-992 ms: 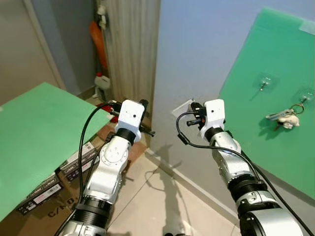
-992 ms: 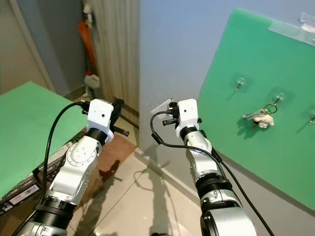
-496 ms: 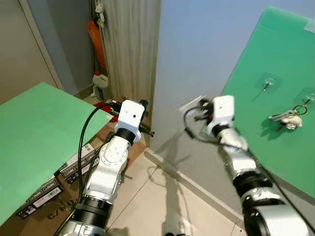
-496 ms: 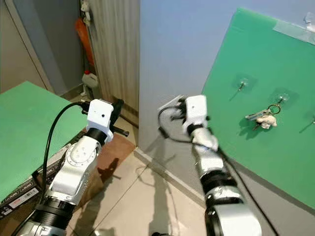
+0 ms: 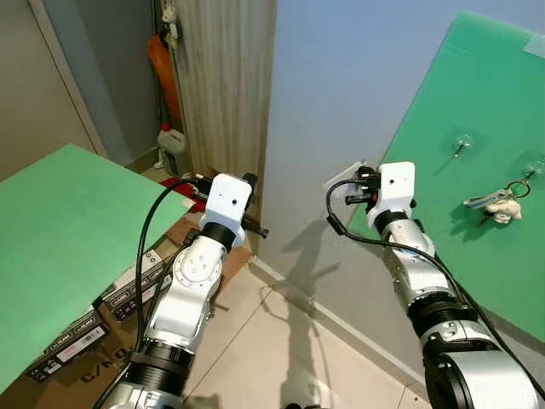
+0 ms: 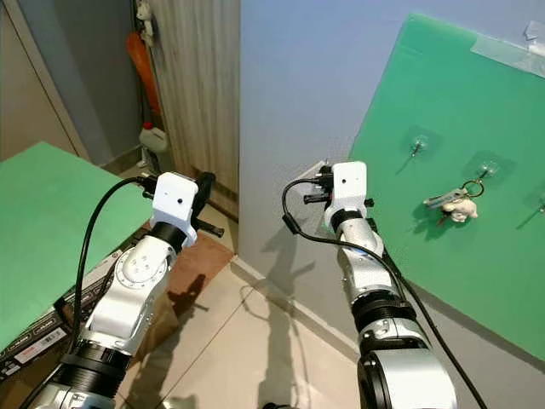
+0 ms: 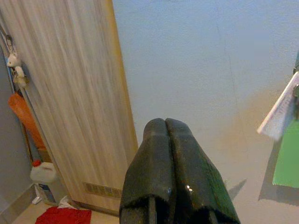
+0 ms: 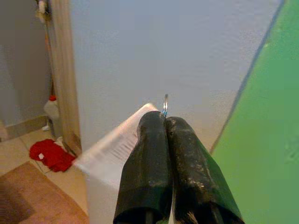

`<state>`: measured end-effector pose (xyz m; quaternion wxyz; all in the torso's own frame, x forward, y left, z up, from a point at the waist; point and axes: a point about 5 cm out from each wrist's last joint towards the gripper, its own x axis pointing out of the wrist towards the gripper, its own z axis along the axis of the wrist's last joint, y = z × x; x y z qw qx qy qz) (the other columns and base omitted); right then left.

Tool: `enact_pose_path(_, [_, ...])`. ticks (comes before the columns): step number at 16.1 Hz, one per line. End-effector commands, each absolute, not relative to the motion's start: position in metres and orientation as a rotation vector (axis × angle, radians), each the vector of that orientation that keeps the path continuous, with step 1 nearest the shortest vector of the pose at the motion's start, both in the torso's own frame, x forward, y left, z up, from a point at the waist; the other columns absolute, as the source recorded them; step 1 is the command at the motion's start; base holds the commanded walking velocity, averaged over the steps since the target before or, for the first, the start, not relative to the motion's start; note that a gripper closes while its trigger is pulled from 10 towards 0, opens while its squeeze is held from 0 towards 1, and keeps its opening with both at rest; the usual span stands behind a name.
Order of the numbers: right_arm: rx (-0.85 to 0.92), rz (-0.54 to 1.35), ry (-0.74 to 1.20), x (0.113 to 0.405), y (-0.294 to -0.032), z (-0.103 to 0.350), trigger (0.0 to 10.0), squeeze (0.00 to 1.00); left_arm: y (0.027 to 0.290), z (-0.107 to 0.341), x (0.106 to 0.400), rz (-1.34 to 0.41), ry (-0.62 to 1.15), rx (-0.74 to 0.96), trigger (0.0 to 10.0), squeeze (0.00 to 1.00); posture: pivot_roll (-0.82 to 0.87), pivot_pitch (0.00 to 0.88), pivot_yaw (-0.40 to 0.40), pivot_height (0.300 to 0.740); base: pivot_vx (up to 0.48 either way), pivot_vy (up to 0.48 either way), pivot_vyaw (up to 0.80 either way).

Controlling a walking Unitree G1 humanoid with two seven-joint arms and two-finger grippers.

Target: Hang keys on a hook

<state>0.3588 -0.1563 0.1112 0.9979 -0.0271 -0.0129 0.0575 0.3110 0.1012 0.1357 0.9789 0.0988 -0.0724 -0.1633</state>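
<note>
The left gripper (image 7: 166, 123) is pressed together, empty, facing the wall (image 5: 341, 77) beside a wooden door (image 7: 70, 93). The right gripper (image 8: 164, 120) pinches a key ring (image 8: 165, 103) with a white tag (image 8: 114, 149) (raised near the green board (image 5: 477, 128)). Farther on, another bunch of keys (image 5: 496, 203) hangs from a hook (image 5: 530, 167), with a bare hook (image 5: 460, 146) beside it.
</note>
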Motion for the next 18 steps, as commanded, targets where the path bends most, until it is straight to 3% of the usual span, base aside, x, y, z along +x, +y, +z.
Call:
enact_pose_path(1, [-0.044,0.107,-0.035,0.358,-0.159,0.111,10.0,0.0,0.099,0.134,0.311,-0.346,-0.141,0.206,10.0,0.0,0.07,0.0,-0.052,0.74,0.0,0.0,-0.58])
enact_pose_path(8, [-0.1,0.003,-0.021,0.359,-0.184,0.113,10.0,0.0,0.1,0.132,0.309,-0.346,-0.134,0.208,10.0,0.0,0.06,0.0,-0.05,0.74,0.0,0.0,-0.58])
enact_pose_path(14, [-0.115,0.077,-0.013,0.357,-0.166,0.108,10.0,0.0,0.099,0.132,0.309,-0.361,-0.131,0.21,10.0,0.0,0.07,0.0,-0.052,0.74,0.0,0.0,0.0])
enact_pose_path(18, [-0.098,0.098,-0.014,0.356,-0.163,0.107,10.0,0.0,0.095,0.132,0.307,-0.398,-0.133,0.258,10.0,0.0,0.07,0.0,-0.052,0.74,0.0,0.468,-0.35])
